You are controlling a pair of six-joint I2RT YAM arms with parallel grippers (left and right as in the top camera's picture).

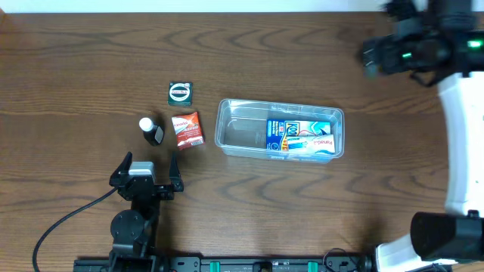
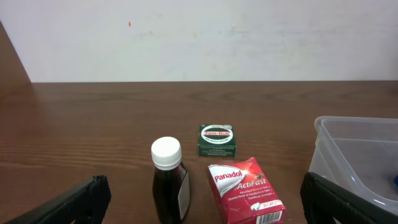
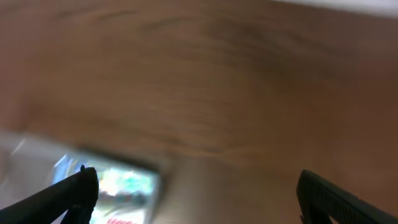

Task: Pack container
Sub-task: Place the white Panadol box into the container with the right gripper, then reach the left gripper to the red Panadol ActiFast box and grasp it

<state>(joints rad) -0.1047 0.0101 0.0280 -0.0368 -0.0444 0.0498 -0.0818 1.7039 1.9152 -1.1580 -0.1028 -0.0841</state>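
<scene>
The clear plastic container (image 1: 234, 132) sits mid-table with a blue and white box (image 1: 300, 138) inside its right half. Left of it lie a red Panadol box (image 1: 187, 129), a dark bottle with a white cap (image 1: 151, 130) and a small dark green box (image 1: 180, 93). My left gripper (image 1: 147, 170) is open and empty, just short of the bottle (image 2: 168, 180) and the red box (image 2: 244, 190). My right gripper (image 1: 374, 54) is open and empty, raised at the far right. Its blurred view shows the container's corner (image 3: 158, 180) and the blue box (image 3: 121, 183).
The container's left end (image 2: 348, 155) shows at the right of the left wrist view. The green box (image 2: 216, 139) lies beyond the red box. A black cable (image 1: 53, 223) runs from the left gripper. The white right arm (image 1: 461, 143) stands along the right edge.
</scene>
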